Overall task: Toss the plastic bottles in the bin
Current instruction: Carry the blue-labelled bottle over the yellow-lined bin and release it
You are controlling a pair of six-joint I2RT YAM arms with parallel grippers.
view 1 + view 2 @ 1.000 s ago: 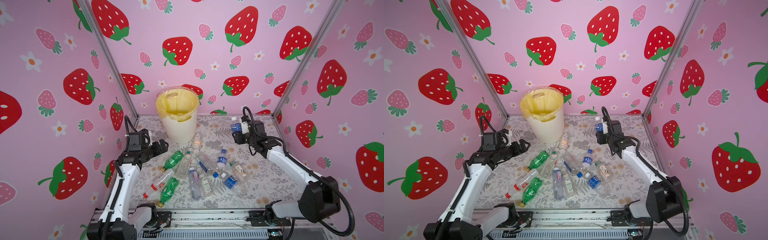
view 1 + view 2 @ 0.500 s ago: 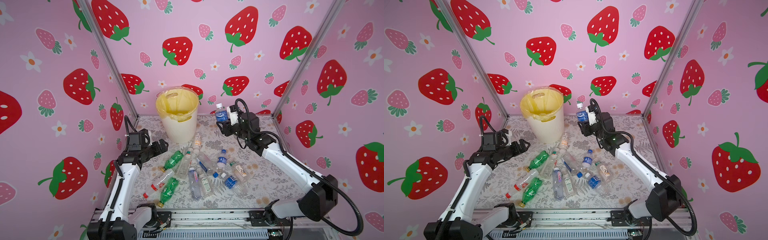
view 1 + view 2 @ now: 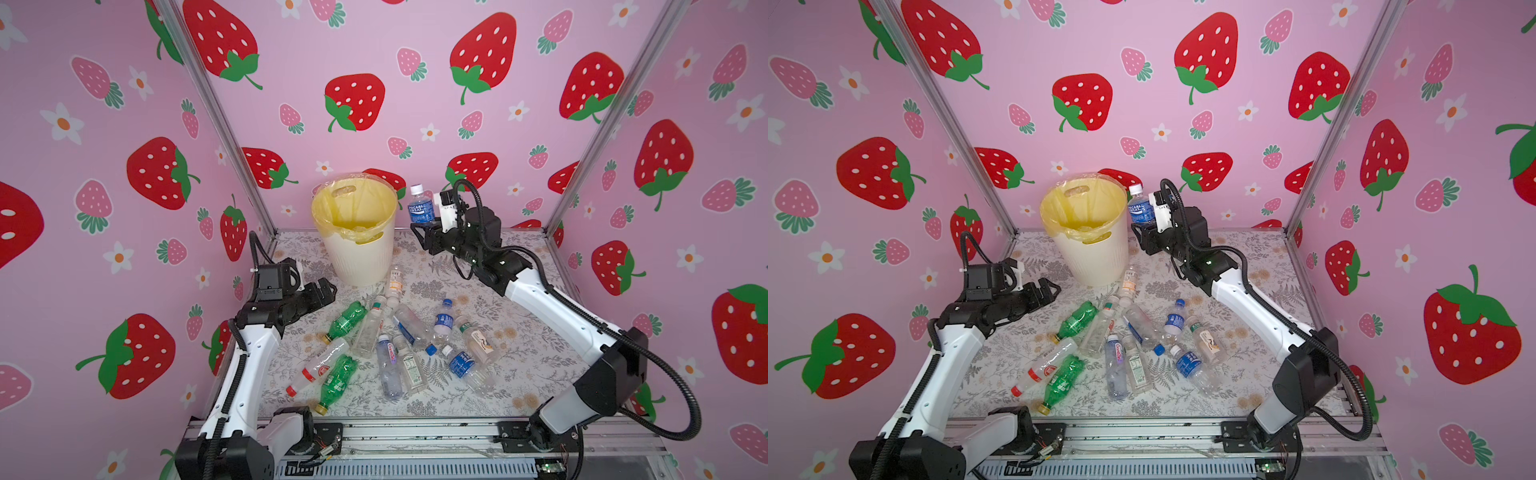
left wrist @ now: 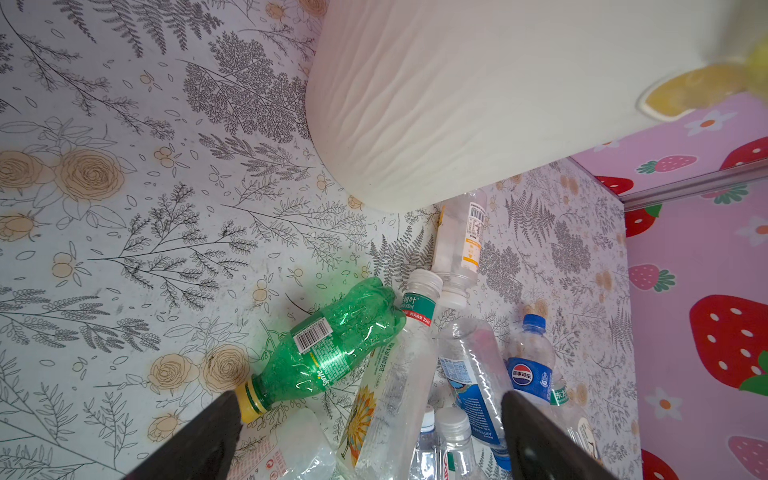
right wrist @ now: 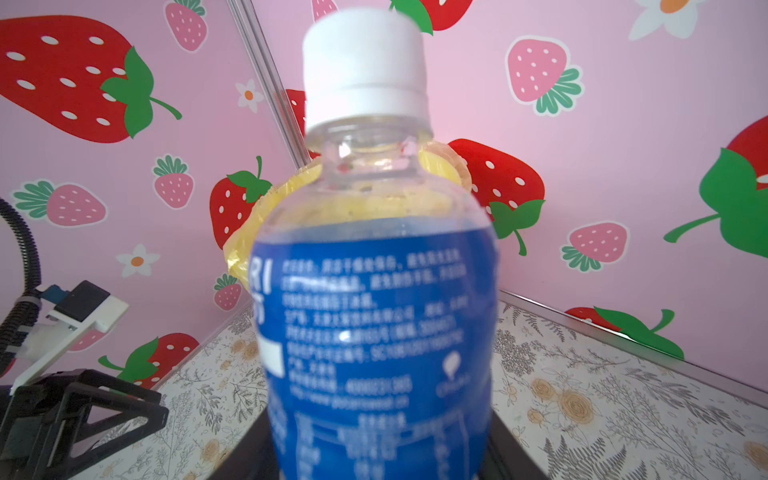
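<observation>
The right gripper is clamped tight on the base of a blue bottle and holds it upright, cap up, level with the rim of the bin. The bottle sits just off the rim at about 3 o'clock, not over the mouth yet. I reckon the low grip is there so the body stands clear of the fingers and falls free once they part. The bin stands at 12 o'clock on the table, with the rest of the bottles strewn on their sides at its 6 o'clock, one of them right against its foot. The left gripper hangs at the pile's 10 o'clock, fingers spread wide and holding nothing, pointed at a green bottle. It looks parked there on purpose, lined up for a pick and out of the other arm's way. The drop needs a short carry toward 9 o'clock, or the bottle may clip the rim.
</observation>
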